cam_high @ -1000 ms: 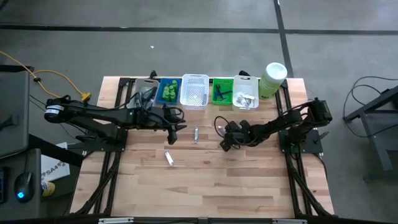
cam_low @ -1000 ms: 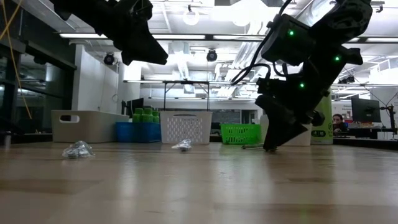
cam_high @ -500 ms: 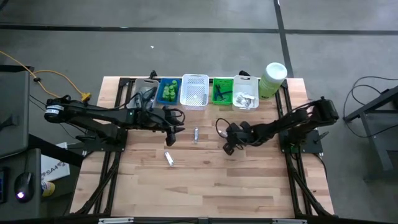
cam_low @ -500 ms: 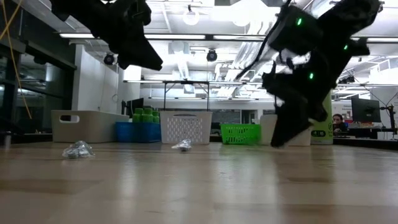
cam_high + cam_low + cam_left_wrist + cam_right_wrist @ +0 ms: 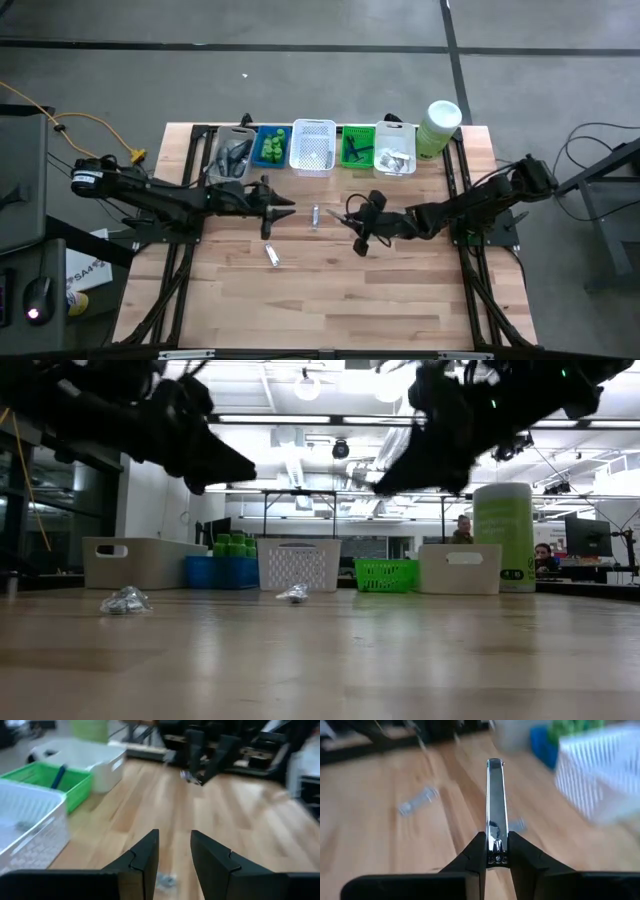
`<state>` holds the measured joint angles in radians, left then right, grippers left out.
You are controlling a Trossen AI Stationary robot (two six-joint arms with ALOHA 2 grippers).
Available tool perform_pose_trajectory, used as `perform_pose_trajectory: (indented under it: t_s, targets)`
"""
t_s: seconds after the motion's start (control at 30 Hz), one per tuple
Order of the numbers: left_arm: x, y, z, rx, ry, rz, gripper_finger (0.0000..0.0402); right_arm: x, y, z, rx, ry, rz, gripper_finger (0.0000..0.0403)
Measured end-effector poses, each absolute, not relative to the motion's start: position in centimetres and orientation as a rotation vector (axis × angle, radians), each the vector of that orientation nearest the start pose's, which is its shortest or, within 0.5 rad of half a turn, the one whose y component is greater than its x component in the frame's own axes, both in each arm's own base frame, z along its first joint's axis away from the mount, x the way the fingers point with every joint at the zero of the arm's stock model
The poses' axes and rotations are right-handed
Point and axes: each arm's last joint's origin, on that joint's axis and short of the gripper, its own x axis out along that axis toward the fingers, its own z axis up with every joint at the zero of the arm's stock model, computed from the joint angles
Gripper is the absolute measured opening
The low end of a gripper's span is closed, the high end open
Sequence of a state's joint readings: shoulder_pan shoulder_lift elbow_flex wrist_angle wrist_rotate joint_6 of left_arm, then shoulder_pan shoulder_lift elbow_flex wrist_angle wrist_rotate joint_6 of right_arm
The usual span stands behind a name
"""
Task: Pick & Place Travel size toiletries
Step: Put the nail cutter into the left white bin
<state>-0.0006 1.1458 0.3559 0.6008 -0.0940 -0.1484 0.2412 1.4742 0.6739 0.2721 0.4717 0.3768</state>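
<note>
Your right gripper is clamped on a thin silvery nail clipper; in its wrist view the shiny handle sticks straight out from between the two dark fingers. From above, that gripper hangs over the middle of the wooden table, in front of the row of baskets, and the low view shows it lifted well clear of the tabletop.

Your left gripper has its fingers a little apart with nothing between them. It sits over the table left of centre, pointing toward the right arm, also raised off the wood.

Two small silvery tubes lie loose on the table. One rests between the two grippers, just in front of the white lattice basket. The other lies nearer the front edge, below the left gripper. In the low view you see them as two crinkled silver pieces and on the wood.

Along the far edge, the clear basket holds dark pieces, the blue basket holds green round bottles, the green basket holds a dark item, and the white basket holds pale sachets. A pale-green canister with a white lid stands at the right end of the row.
</note>
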Motion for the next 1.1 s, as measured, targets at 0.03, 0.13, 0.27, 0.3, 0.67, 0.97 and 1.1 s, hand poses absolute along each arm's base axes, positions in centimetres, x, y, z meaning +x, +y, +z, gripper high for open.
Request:
perform_pose_trajectory:
  t_s: [0.03, 0.13, 0.27, 0.3, 0.67, 0.97, 1.1]
  targets:
    - [21.9, 0.2, 19.3, -0.134, 0.155, 0.081, 0.0113, 28.6, 5.7, 18.9, 0.165, 0.407, -0.298, 0.0049]
    - [21.6, 0.0, 19.3, -0.121, 0.102, 0.029, 0.0113, 29.1, 5.9, 19.9, 0.119, 0.306, -0.245, 0.0049]
    - [21.7, -0.6, 19.8, -0.083, 0.046, -0.049, 0.0124, 30.1, 6.2, 20.1, 0.054, 0.211, -0.177, 0.0049]
    - [21.7, -0.9, 20.0, -0.074, 0.024, -0.066, 0.0133, 30.3, 6.3, 19.9, 0.040, 0.193, -0.162, 0.0049]
    - [23.0, -1.7, 21.2, -0.067, -0.071, -0.085, 0.0262, 32.9, 6.3, 18.7, -0.048, -0.057, -0.081, 0.0049]
    - [25.0, -2.0, 22.4, -0.057, -0.089, -0.133, 0.0269, 35.4, 6.0, 18.1, -0.086, -0.071, -0.071, 0.0049]
    - [25.1, -2.0, 22.0, -0.058, -0.051, -0.135, 0.0269, 35.4, 6.0, 18.2, -0.093, -0.072, -0.074, 0.0049]
